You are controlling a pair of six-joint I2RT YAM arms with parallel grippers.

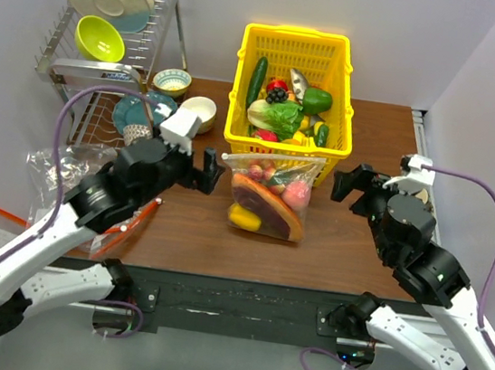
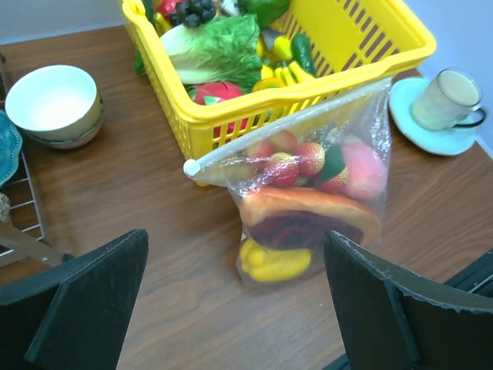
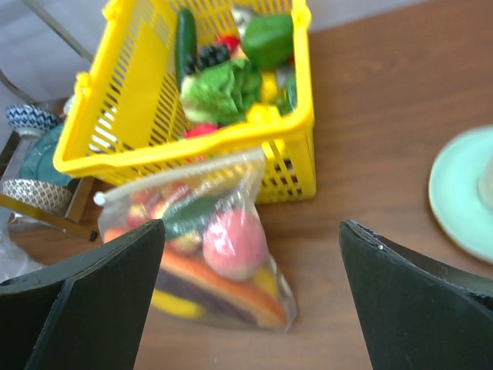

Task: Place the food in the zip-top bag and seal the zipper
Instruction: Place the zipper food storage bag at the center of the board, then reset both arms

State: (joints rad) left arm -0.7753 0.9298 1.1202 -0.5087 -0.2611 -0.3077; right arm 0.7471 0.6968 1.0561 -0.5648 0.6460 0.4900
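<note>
- The zip-top bag [image 1: 269, 197] stands at the middle of the table [image 1: 185, 241], its top edge against the near wall of the yellow basket [image 1: 239, 93].
- The zipper [image 2: 285, 127] runs as one unbroken whitish strip along the bag's mouth, which looks closed (a full seal cannot be confirmed).
- Food inside the bag: an orange papaya-like slice [image 1: 267, 208] across the lower half, a yellow pepper [image 1: 243, 217] at the near left corner, a pink peach [image 1: 295, 194] at the right, and small red pieces above.
- The left gripper [image 1: 206, 170] sits just left of the bag, fingers spread wide, holding nothing and apart from the plastic.
- The right gripper [image 1: 356, 188] sits to the right of the bag, fingers likewise wide apart and empty.
- The basket holds further toy produce.
- A cup [image 2: 447, 96] on a pale saucer [image 2: 431, 135] stands right of the basket.
- A dish rack [image 1: 60, 51] occupies the far left corner.
</note>
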